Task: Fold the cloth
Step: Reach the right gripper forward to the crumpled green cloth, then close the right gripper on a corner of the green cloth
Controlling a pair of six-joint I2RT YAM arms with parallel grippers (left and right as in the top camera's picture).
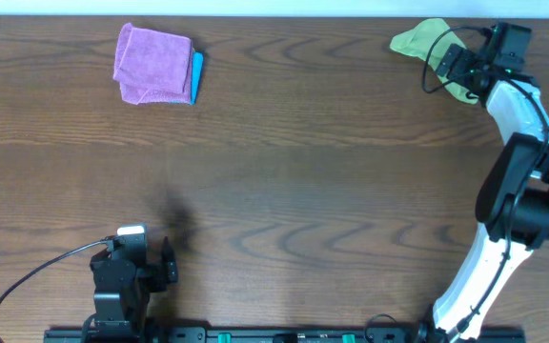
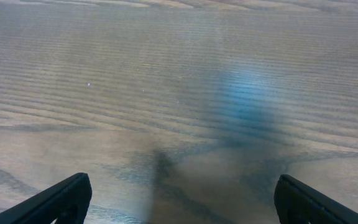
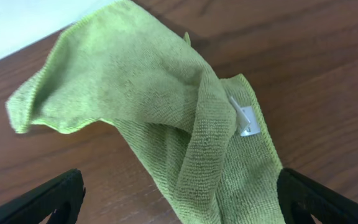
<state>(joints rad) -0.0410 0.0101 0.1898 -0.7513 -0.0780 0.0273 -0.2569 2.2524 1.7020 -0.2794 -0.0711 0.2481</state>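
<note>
The cloth (image 3: 185,124) is bunched at the far right of the desk (image 1: 303,143), straddled by the spread right fingers (image 3: 48,199); the left fingers (image 2: 55,202) are parted near-left.

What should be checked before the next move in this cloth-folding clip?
1. The cloth lies flat: not ok; bunched, with a raised ridge.
2. The right claw is open: ok; jaws spread wide, cloth between them.
3. The left claw is free: ok; open over bare table.
4. The cloth is fully on the table: cannot tell; it sits at the far edge.
5. The purple cloth is out of the way: ok; far across the table.
</note>
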